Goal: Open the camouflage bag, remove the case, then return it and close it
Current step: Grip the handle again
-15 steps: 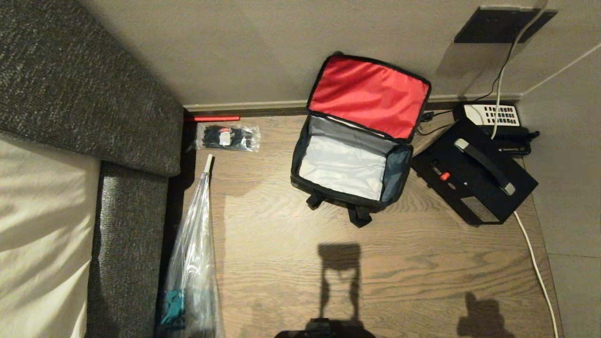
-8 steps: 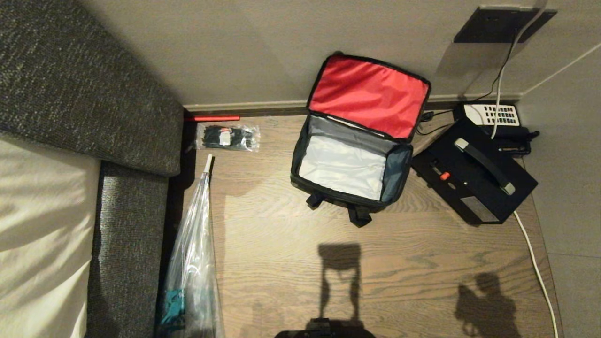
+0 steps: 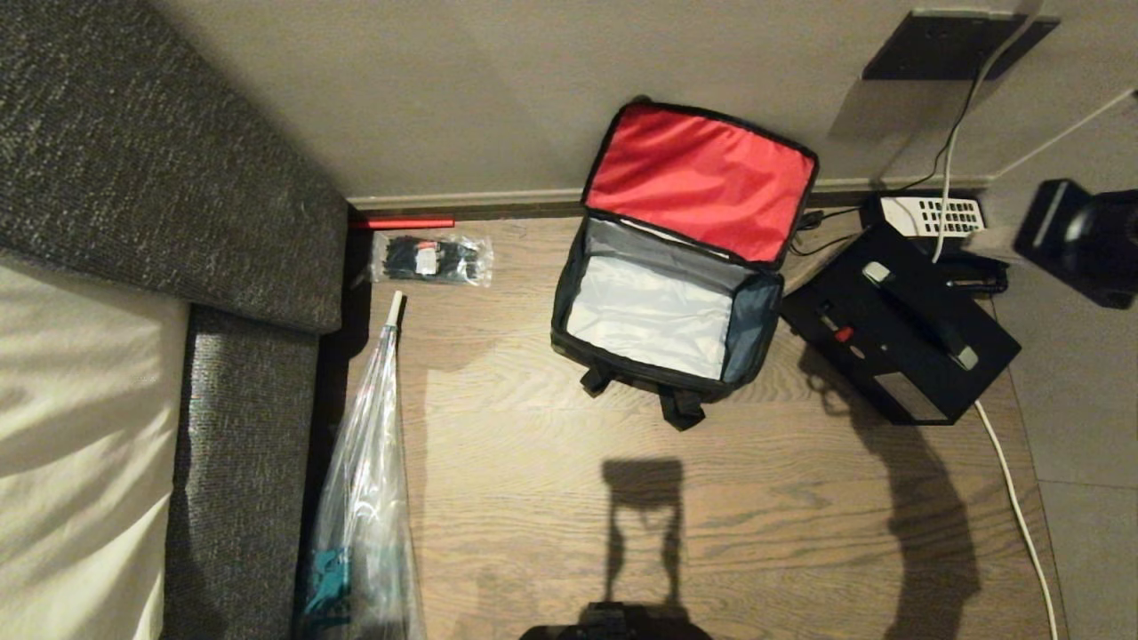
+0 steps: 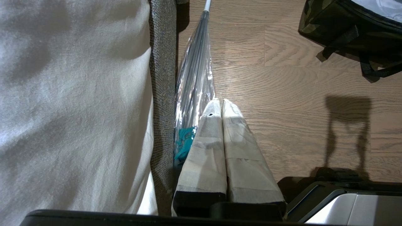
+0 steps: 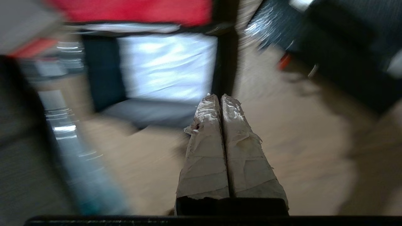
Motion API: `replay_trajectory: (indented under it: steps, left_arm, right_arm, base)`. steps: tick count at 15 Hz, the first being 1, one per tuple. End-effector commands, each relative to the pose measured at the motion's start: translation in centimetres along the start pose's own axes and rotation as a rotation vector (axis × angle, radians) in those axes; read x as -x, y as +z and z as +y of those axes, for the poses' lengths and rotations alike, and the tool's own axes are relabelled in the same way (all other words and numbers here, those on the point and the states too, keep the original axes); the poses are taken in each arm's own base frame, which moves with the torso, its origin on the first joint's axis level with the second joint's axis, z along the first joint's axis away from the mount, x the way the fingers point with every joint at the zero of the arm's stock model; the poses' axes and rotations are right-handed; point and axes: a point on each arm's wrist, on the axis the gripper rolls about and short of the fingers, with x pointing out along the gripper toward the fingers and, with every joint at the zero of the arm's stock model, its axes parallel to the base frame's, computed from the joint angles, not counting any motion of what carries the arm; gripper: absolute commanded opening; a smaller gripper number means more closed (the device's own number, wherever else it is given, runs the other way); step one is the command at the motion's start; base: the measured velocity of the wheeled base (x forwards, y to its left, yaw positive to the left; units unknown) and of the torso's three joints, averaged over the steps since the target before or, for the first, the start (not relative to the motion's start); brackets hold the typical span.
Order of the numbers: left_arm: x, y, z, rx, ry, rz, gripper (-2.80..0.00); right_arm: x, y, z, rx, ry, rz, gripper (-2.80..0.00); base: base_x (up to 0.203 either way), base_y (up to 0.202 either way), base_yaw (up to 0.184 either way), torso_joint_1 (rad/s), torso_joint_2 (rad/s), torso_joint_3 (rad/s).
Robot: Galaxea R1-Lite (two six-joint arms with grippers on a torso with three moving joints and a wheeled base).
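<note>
Right jaws (image 5: 221, 97) pressed shut on nothing, taped tips together, hanging to the right of the open bag, by the case. Left jaws (image 4: 221, 102) likewise shut and empty, parked well up beside the sofa (image 4: 161, 78) and the plastic-wrapped umbrella (image 4: 194, 72), well apart from the work. Right arm (image 3: 1080, 240) showing at the right edge of the head view, above and just right of the case. Camouflage bag (image 3: 662, 307) on the floor against the wall, lid flung back with red lining up, pale inner lining bare, nothing inside. Case (image 3: 898, 333) out on the floor just right of the bag, near its right end, perhaps touching at the corner, lying flat with the strap handle (image 3: 920, 311) and small red latch (image 3: 840, 334) facing up. Long axis of the case, and of its handle, running on a diagonal from the far left near the bag toward the near right. In the right wrist view, a dark blurred mass off to one side of the tips, probably the case (image 5: 345, 53). Clearly the right arm's job by nearness; probably a turn of the wrist needed to bring the jaws square across the handle, and an opening first. Telephone (image 3: 933, 216) with white keypad behind the case, by the wall, cable (image 3: 1009, 480) trailing past. No brand, label or writing legible anywhere.
</note>
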Motion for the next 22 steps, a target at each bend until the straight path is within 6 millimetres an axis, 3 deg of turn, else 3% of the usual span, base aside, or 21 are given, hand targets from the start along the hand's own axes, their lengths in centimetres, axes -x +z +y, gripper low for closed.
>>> replay_trajectory:
  steps: [1, 2, 3, 4, 8, 10, 14, 18, 22]
  left_arm:
    - [0.0, 0.0, 0.0, 0.000, 0.001, 0.000, -2.80]
    - [0.0, 0.0, 0.0, 0.000, 0.001, -0.001, -2.80]
    - [0.0, 0.0, 0.0, 0.000, 0.001, -0.001, -2.80]
    - [0.0, 0.0, 0.0, 0.000, 0.001, 0.000, -2.80]
    - [0.0, 0.0, 0.0, 0.000, 0.001, -0.001, -2.80]
    - [0.0, 0.0, 0.0, 0.000, 0.001, -0.001, -2.80]
    - [0.0, 0.0, 0.0, 0.000, 0.001, 0.000, -2.80]
    - [0.0, 0.0, 0.0, 0.000, 0.001, 0.000, -2.80]
    - [0.0, 0.0, 0.0, 0.000, 0.001, -0.001, -2.80]
  right_arm:
    - [-9.7, -2.7, -5.2, 0.069, -0.122, 0.160, -2.80]
    - [-10.7, -3.2, -7.0, 0.108, -0.148, 0.171, -2.80]
    - [-11.6, -3.7, -8.0, 0.150, -0.161, 0.180, -2.10]
    - [-12.2, -4.3, -8.6, 0.209, -0.168, 0.184, 0.00]
    - [-12.7, -5.4, -9.6, 0.487, -0.315, 0.056, 0.00]
    - [-12.4, -6.9, -9.5, 0.639, -0.415, 0.013, 0.00]
    - [-11.6, -8.1, -9.8, 1.020, -0.549, -0.122, 0.00]
    - [-14.4, -11.1, -11.9, 1.210, -0.684, -0.047, 0.00]
    - [-18.3, -10.9, -12.4, 1.244, -0.895, -0.053, 0.00]
  base:
    - [0.000, 0.000, 0.000, 0.000, 0.00, 0.000]
    - [0.000, 0.000, 0.000, 0.000, 0.00, 0.000]
    - [0.000, 0.000, 0.000, 0.000, 0.00, 0.000]
    - [0.000, 0.000, 0.000, 0.000, 0.00, 0.000]
    - [0.000, 0.000, 0.000, 0.000, 0.00, 0.000]
    - [0.000, 0.000, 0.000, 0.000, 0.00, 0.000]
    - [0.000, 0.000, 0.000, 0.000, 0.00, 0.000]
    - [0.000, 0.000, 0.000, 0.000, 0.00, 0.000]
    - [0.000, 0.000, 0.000, 0.000, 0.00, 0.000]
